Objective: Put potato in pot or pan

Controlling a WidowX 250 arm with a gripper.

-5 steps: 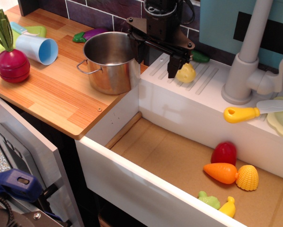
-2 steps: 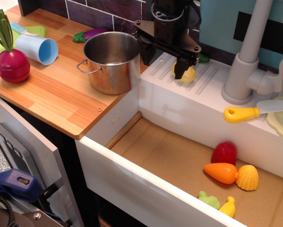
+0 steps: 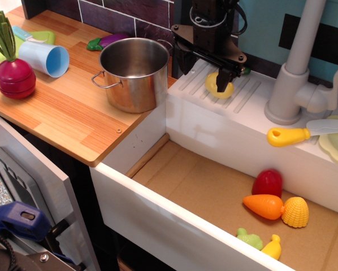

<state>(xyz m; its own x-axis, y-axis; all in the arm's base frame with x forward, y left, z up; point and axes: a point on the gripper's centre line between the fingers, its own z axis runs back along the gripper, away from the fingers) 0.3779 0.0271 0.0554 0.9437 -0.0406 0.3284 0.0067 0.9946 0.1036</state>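
The pale yellow potato [image 3: 216,86] lies on the white ribbed drainboard [image 3: 242,93] behind the sink. My black gripper [image 3: 200,79] hangs low over the drainboard with its jaws spread wide. Its right finger [image 3: 221,81] stands in front of the potato and hides part of it. Its left finger is near the pot's right side. The gripper is open and holds nothing. The shiny steel pot [image 3: 129,84] stands empty on the wooden counter, just left of the gripper.
A light blue cup [image 3: 44,58] and a red radish toy [image 3: 14,76] are at the left, and a purple eggplant [image 3: 109,40] behind the pot. A grey faucet [image 3: 296,68] and yellow-handled knife [image 3: 290,135] are at the right. The sink holds a carrot [image 3: 263,206], a ribbed shell toy [image 3: 295,212] and other toys.
My gripper has moved right and back along the drainboard, from beside the pot to over the potato. The potato and pot have hardly moved.
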